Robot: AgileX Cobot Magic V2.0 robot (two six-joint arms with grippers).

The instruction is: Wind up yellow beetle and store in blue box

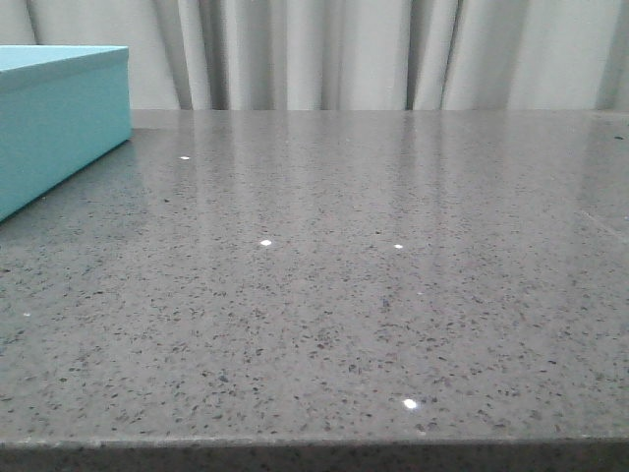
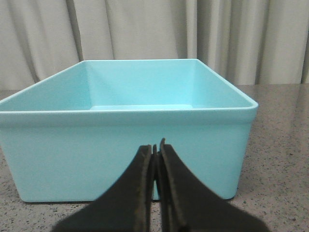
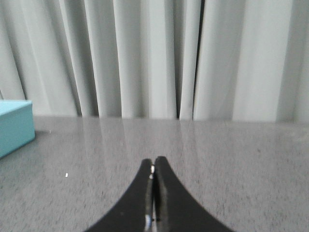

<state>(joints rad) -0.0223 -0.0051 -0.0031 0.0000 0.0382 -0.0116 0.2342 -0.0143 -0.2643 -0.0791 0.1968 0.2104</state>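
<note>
The blue box (image 1: pixel 59 118) stands at the far left of the grey table. In the left wrist view the box (image 2: pixel 125 145) fills the middle, open at the top, and the part of its inside that shows is empty. My left gripper (image 2: pixel 155 145) is shut and empty, just in front of the box's near wall. My right gripper (image 3: pixel 153 161) is shut and empty over bare table, with a corner of the box (image 3: pixel 14 125) off to one side. The yellow beetle is not in any view. Neither gripper shows in the front view.
The speckled grey table (image 1: pixel 344 295) runs to its front edge (image 1: pixel 314 444) at the bottom of the front view. Pale curtains (image 1: pixel 373 49) hang behind the table's far edge.
</note>
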